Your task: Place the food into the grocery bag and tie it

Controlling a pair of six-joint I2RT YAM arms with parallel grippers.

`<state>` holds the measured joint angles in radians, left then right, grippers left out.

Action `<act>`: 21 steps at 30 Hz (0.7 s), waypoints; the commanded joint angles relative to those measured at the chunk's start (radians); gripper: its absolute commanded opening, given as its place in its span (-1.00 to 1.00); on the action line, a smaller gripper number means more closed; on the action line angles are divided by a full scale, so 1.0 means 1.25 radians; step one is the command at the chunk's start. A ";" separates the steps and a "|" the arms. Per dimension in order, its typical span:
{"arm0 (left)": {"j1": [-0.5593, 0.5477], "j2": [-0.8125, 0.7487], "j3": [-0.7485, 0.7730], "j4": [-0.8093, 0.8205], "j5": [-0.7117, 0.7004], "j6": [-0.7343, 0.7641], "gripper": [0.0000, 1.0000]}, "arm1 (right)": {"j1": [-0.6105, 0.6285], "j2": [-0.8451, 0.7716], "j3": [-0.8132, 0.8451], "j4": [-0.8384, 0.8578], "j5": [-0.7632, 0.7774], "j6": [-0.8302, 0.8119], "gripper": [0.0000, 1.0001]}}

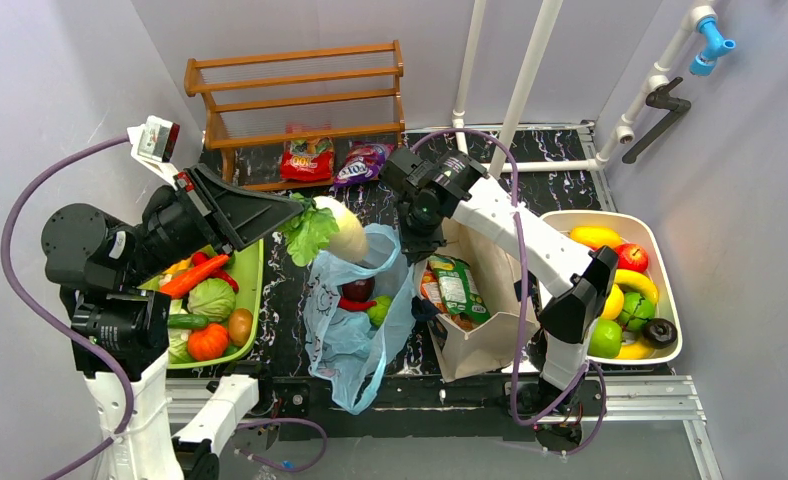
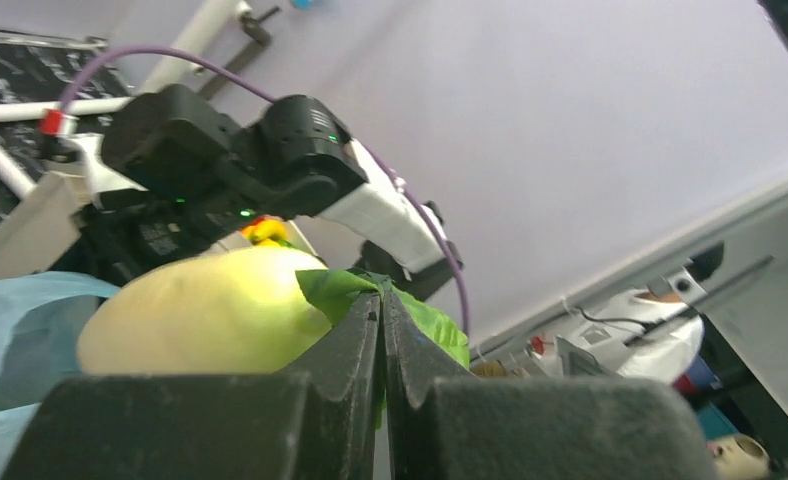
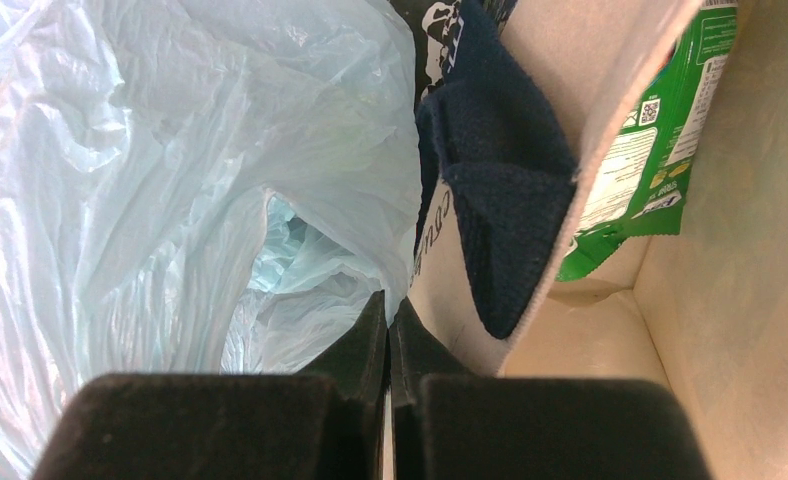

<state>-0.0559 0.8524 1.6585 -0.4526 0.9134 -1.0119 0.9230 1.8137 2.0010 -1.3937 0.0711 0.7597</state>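
Three lilac walls (image 1: pixel 60 80), black marbled tabletop (image 1: pixel 280 300), light-blue plastic grocery bag (image 1: pixel 342 345) at its centre, left end effector (image 2: pixel 381 300) clamped on white radish (image 1: pixel 348 235) above it, right end effector (image 3: pixel 387 305) pinching bag rim.

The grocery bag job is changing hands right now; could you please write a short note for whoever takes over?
Left hand: shut on the leaves of a white radish, held above the grocery bag.
Right hand: shut, seemingly pinching the bag's rim, right beside the beige tote.
Done: a red piece and a green piece lie inside the bag.
Left: drop the radish in, then load more food from the green tray and white tray, and tie the handles, which are untied.
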 commanded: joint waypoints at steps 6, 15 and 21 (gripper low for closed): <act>-0.044 -0.018 -0.058 0.223 0.123 -0.162 -1.00 | -0.019 0.043 0.100 -0.039 0.018 -0.006 -0.97; -0.075 -0.049 -0.198 0.248 0.146 -0.188 -1.00 | -0.038 0.080 0.174 -0.060 0.007 -0.017 -0.97; -0.079 -0.084 -0.301 0.271 0.132 -0.186 -1.00 | -0.046 0.083 0.179 -0.060 0.000 -0.021 -0.97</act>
<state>-0.1471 0.7784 1.3342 -0.1627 1.0721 -1.2396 0.8761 1.9198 2.1834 -1.4464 0.0731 0.7475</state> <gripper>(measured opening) 0.010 0.023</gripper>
